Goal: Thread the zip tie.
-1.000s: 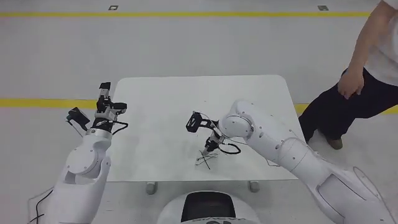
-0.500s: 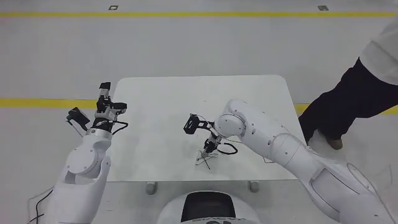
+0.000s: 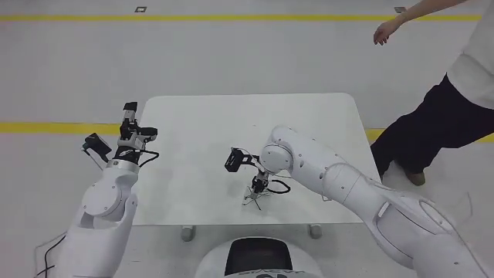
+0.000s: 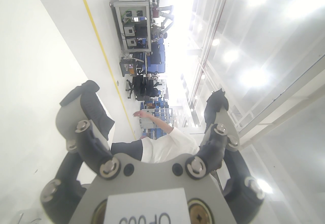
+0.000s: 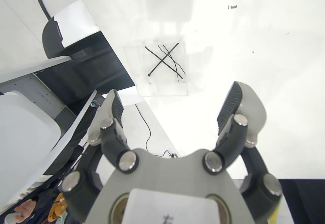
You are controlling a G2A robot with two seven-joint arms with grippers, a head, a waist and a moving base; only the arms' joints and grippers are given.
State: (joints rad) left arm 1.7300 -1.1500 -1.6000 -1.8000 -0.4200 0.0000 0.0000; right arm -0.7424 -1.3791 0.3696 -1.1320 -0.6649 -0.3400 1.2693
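Black zip ties [image 5: 164, 59] lie crossed on a small clear square tray [image 5: 157, 87] near the front edge of the white table [image 3: 231, 123]. In the top view the zip ties [image 3: 252, 198] sit just beside my right gripper [image 3: 260, 185]. My right gripper [image 5: 175, 103] hovers above the tray, open, with nothing between its ribbed pads [image 5: 227, 105]. My left gripper [image 3: 129, 114] is held off the table's left edge. In its wrist view the left gripper [image 4: 152, 105] is open and empty, facing the room.
The tray lies close to the table's front edge [image 3: 231, 222]. A black cable [image 3: 279, 188] loops off the right wrist above the table. A small dark speck [image 5: 232, 7] lies on the tabletop beyond the tray.
My right arm has shifted left and slightly toward the table's front, bringing its gripper closer over the zip ties. The left arm has not moved.
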